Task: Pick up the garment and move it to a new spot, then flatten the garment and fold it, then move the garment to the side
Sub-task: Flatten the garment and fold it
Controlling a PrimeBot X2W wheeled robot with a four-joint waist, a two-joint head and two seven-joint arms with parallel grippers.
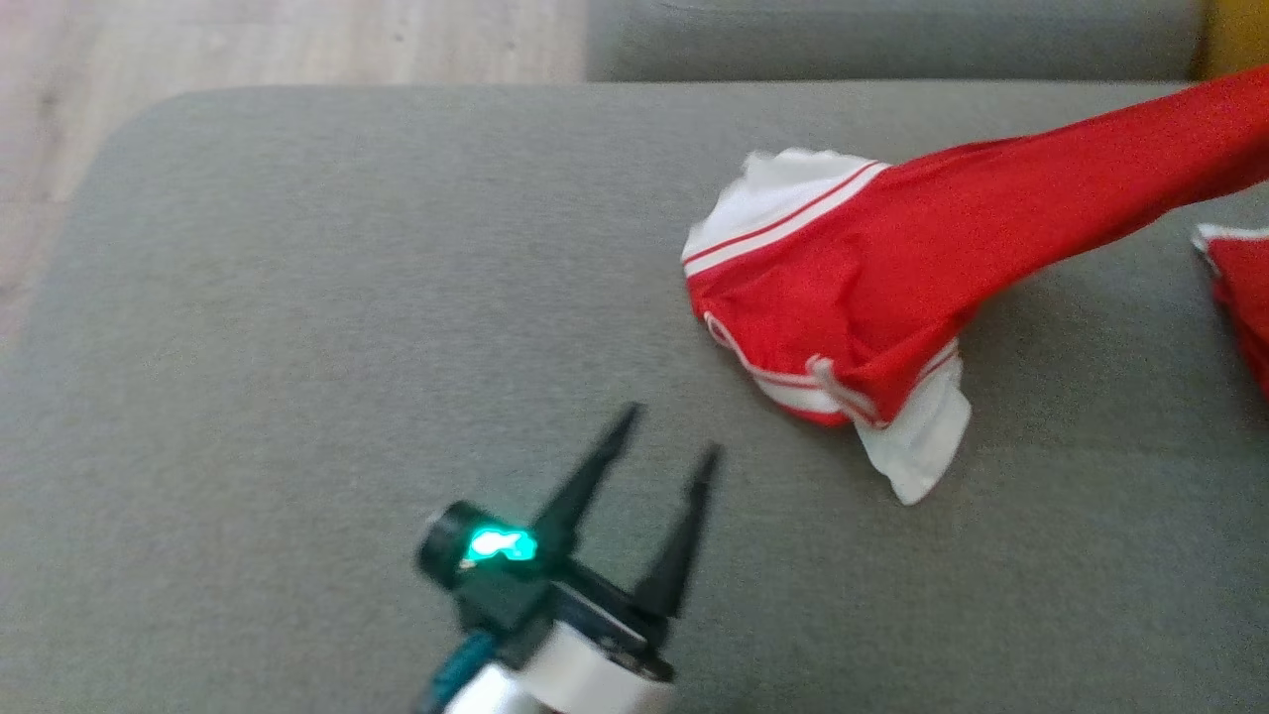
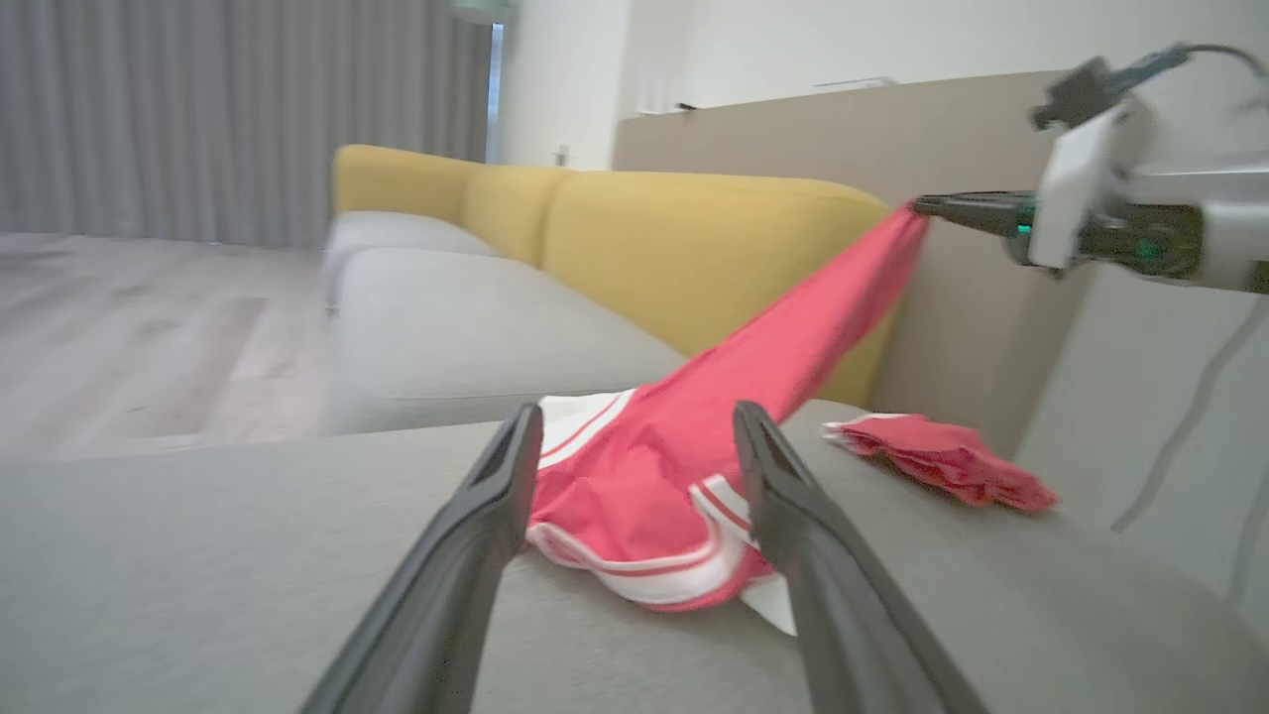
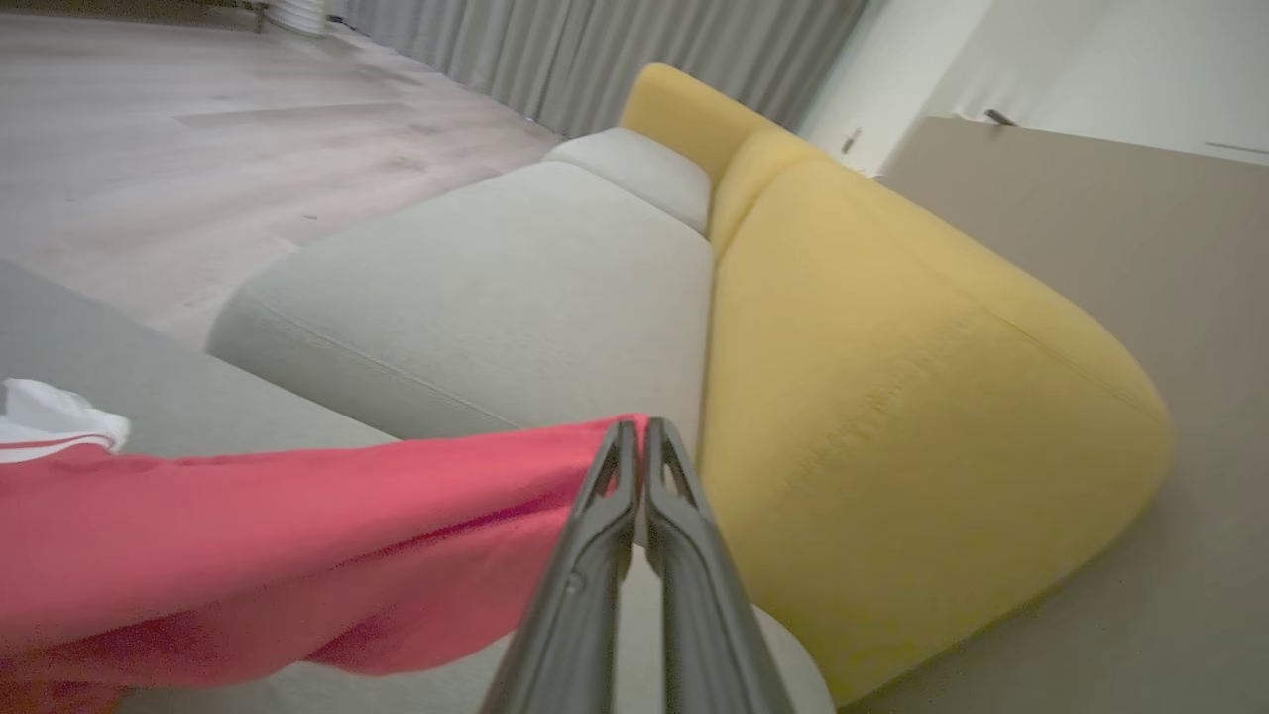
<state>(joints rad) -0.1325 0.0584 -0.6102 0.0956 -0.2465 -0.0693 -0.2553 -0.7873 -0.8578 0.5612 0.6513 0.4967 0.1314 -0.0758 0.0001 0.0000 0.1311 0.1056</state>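
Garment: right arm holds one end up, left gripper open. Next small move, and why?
Probably advance the open left gripper onto the bunched white-striped end and close. The right gripper is shut on the garment, stretched taut, while that end lies on the grey cushion, just ahead of the left gripper.

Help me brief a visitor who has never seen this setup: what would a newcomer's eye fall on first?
First, the red garment with white trim, pulled taut from the grey cushion up to the right hand, which is shut on its end. Next, the left hand, open over the cushion, pointing at the garment's bunched end. Behind, the yellow sofa back stands out.
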